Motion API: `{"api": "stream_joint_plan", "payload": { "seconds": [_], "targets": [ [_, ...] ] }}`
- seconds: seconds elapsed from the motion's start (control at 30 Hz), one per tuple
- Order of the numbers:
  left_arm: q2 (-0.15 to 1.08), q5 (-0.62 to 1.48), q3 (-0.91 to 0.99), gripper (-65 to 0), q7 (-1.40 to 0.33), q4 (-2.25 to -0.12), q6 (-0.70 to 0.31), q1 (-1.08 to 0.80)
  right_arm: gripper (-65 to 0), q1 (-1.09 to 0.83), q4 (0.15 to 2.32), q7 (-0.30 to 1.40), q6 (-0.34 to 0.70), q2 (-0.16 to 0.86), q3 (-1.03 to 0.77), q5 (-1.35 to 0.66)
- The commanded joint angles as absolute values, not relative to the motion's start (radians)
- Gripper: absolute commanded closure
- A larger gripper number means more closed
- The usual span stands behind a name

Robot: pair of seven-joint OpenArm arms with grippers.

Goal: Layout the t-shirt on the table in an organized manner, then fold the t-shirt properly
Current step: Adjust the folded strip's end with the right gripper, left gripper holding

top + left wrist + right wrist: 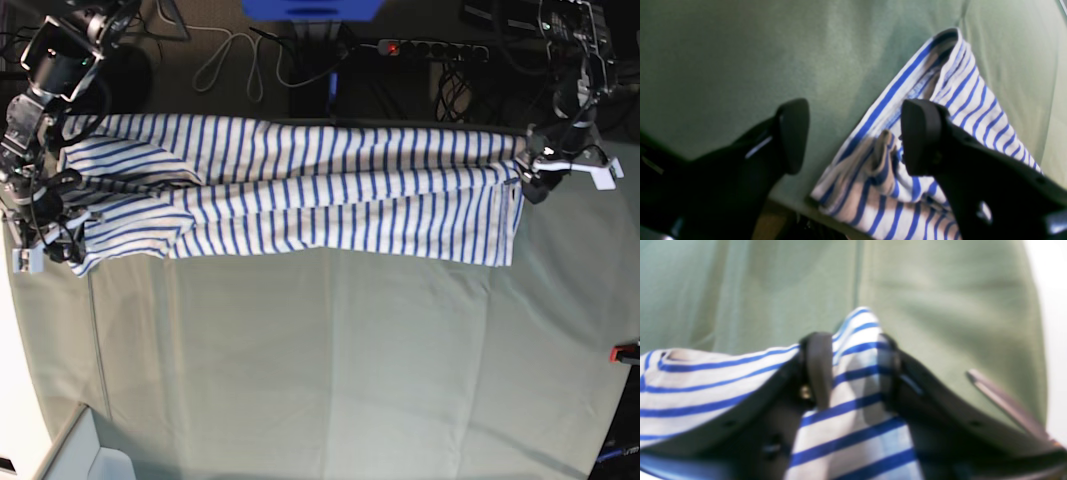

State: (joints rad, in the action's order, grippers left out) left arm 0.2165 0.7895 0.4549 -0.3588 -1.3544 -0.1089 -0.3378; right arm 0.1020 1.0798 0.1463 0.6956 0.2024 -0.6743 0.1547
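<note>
Now t-shirt (pixel 330 200) flat on table (pixel 350 360)

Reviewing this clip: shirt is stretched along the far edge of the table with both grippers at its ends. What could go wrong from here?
1. The t-shirt lies along the table's far edge; in the left wrist view fabric already reaches that edge, so a tug could slide it off.
2. Fabric sits between the right gripper's parted fingers; lifting away might snag and drag it.
3. The left gripper is open with one finger over rumpled cloth; closing there may pinch several layers.
</note>
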Motion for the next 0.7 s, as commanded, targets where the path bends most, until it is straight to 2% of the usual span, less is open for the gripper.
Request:
{"api": "stream_joint_plan", "payload": {
  "seconds": [0.0, 0.13, 0.33, 0.5, 0.67],
  "targets": [
    [0.229, 0.792, 0.46, -41.8, -0.34, -1.368, -0.119, -0.338, -29.3, 0.133, 1.095, 0.122, 0.698, 0.219, -0.679, 0.139],
    [0.229, 0.792, 0.46, -41.8, -0.34, -1.366, -0.119, -0.337, -41.0, 0.145, 1.095, 0.124, 0.698, 0.22, -0.674, 0.14],
    [0.229, 0.794, 0.46, -41.8, -0.34, -1.366, -0.119, -0.337, -41.3, 0.17, 1.026, 0.117, 0.698, 0.248, -0.645, 0.142],
    [0.229, 0.794, 0.46, -41.8, -0.34, -1.366, -0.119, -0.337, -33.5, 0.18, 0.947, 0.114, 0.698, 0.265, -0.645, 0.14],
    [0.229, 0.791, 0.46, -41.8, -0.34, -1.366, -0.119, -0.335, -18.2, 0.18, 0.947, 0.114, 0.698, 0.266, -0.642, 0.14]
  ]
}}
